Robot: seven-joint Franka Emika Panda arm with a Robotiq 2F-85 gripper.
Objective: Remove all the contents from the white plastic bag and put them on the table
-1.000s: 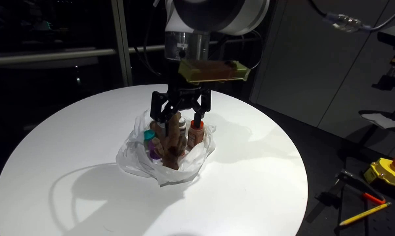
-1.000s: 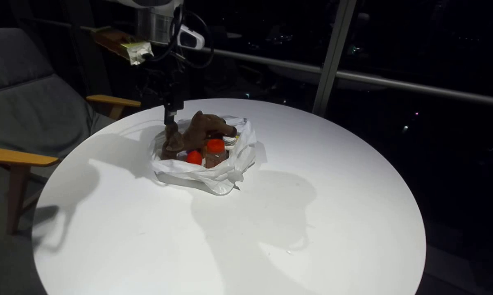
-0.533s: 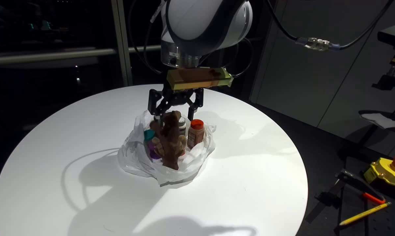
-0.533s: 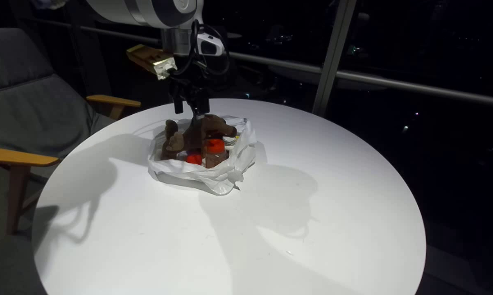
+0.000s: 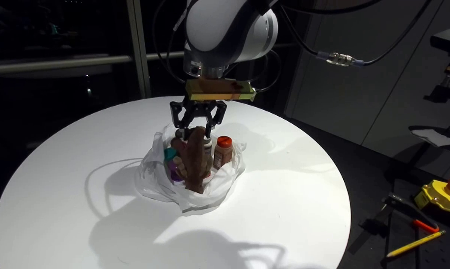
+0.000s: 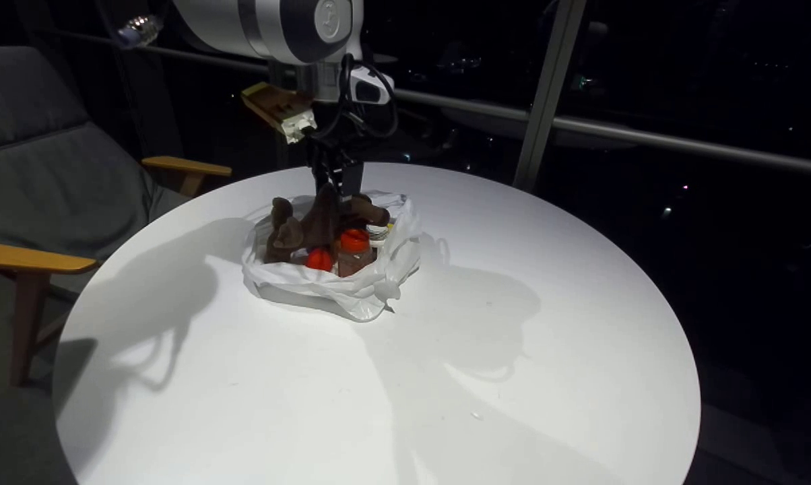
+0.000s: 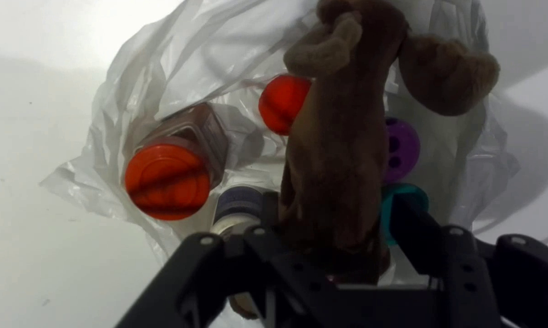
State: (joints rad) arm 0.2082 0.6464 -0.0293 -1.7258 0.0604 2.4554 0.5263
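The white plastic bag (image 5: 213,201) lies spread open on the white table (image 5: 284,209). Across its contents lies a brown plush toy (image 7: 337,150), long and soft. Around it are a red-lidded jar (image 7: 167,182), another red lid (image 7: 283,105), a purple top (image 7: 406,150), a teal lid (image 7: 419,197) and a bottle with a dark label (image 7: 238,200). My gripper (image 7: 337,205) points down over the bag, half closed, its fingers on either side of the plush toy. The left one looks close against it; a narrow gap shows at the right. Toy's far end is hidden under the gripper.
A grey chair (image 6: 42,175) with wooden armrests stands beside the table in an exterior view. A dark side stand with a yellow-and-red stop button (image 5: 443,194) and a yellow pencil (image 5: 415,243) is off the table's edge.
The gripper has shifted across the bag, leaving the red-lidded jar and coming over the plush toy. Its fingers have drawn nearer each other. Bag and contents look unmoved.
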